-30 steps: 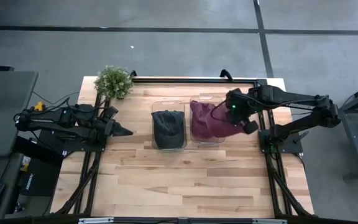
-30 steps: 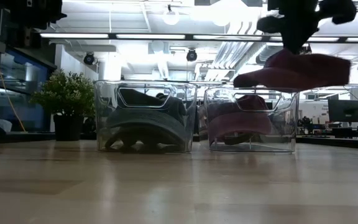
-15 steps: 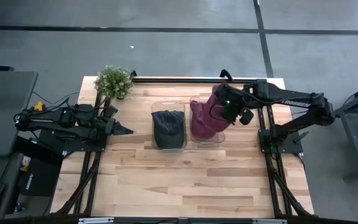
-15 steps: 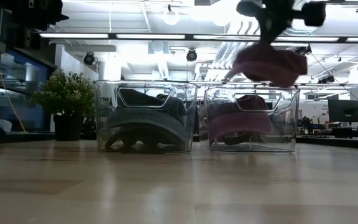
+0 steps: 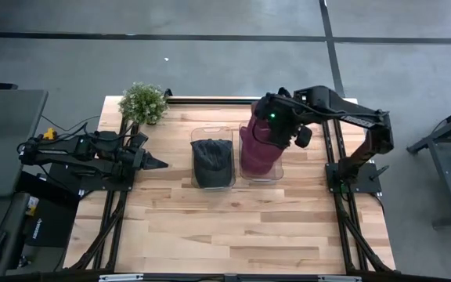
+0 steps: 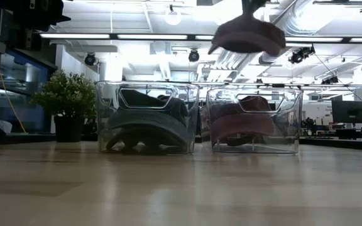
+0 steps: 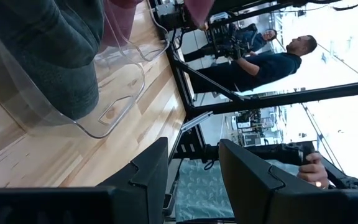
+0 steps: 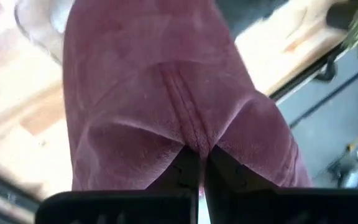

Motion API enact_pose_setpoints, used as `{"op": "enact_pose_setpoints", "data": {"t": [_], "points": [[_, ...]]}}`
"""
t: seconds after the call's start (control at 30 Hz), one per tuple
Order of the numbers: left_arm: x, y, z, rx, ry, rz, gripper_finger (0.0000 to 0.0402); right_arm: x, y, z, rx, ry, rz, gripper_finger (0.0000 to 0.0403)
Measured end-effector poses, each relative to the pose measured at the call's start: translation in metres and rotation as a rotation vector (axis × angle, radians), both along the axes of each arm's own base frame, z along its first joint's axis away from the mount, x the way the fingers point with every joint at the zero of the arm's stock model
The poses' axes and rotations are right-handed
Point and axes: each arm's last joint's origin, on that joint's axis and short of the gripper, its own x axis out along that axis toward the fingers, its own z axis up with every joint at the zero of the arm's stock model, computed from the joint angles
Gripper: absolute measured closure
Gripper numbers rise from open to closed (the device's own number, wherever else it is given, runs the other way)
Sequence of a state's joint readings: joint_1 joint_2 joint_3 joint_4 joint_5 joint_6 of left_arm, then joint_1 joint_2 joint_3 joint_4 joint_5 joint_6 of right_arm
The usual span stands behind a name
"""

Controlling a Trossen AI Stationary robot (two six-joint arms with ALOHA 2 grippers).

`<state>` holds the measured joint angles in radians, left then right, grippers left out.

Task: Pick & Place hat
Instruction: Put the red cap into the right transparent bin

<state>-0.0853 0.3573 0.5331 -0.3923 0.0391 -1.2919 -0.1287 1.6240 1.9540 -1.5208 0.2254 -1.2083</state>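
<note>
My right gripper (image 5: pixel 277 130) is shut on a maroon hat (image 6: pixel 247 34), which it carries in the air above the right clear bin (image 5: pixel 261 169). That bin holds more maroon hats (image 6: pixel 244 122). In the right wrist view the held hat (image 8: pixel 166 93) fills the picture ahead of the gripper (image 8: pixel 201 169). The left clear bin (image 5: pixel 212 163) holds dark grey hats (image 6: pixel 146 125). My left gripper (image 5: pixel 160 165) waits open over the table's left side, pointing at the bins. My right gripper pinches a raised fold of the maroon hat's cloth along a seam (image 8: pixel 197 144) between its two fingers (image 8: pixel 185 173). It comes at the hat from above. The hat hangs below the fingers, lifted clear of the bin and the table.
A potted plant (image 5: pixel 143 102) stands at the table's far left corner. The two bins sit side by side near the table's middle, with bare wood (image 5: pixel 233 227) on their near side. People (image 7: pixel 272 59) stand in the room beyond the table.
My right gripper has carried the maroon hat from beside the right bin's right side toward the table's left and far edge, and upward. The hat now hangs higher, over the right bin. The gripper has stayed shut on it.
</note>
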Motion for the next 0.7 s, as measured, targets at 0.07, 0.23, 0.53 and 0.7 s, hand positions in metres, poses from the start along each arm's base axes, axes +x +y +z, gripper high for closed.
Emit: {"op": "enact_pose_setpoints", "data": {"t": [0.07, 0.23, 0.53, 0.7], "points": [[0.000, 0.000, 0.000, 0.000, 0.000, -0.001, 0.0264, 0.003, 0.001, 0.006, 0.027, -0.030, 0.011, 0.0403], [0.000, 0.000, 0.000, 0.003, 0.002, -0.003, 0.0264, 0.009, 0.004, 0.008, 0.018, -0.038, 0.028, 0.0403], [0.000, 0.000, 0.000, 0.001, 0.004, -0.002, 0.0264, 0.015, 0.008, -0.015, -0.072, 0.075, 0.069, 0.0403], [0.000, 0.000, 0.000, -0.004, 0.004, -0.001, 0.0264, 0.021, 0.006, -0.035, -0.126, 0.129, 0.105, 0.0403]]}}
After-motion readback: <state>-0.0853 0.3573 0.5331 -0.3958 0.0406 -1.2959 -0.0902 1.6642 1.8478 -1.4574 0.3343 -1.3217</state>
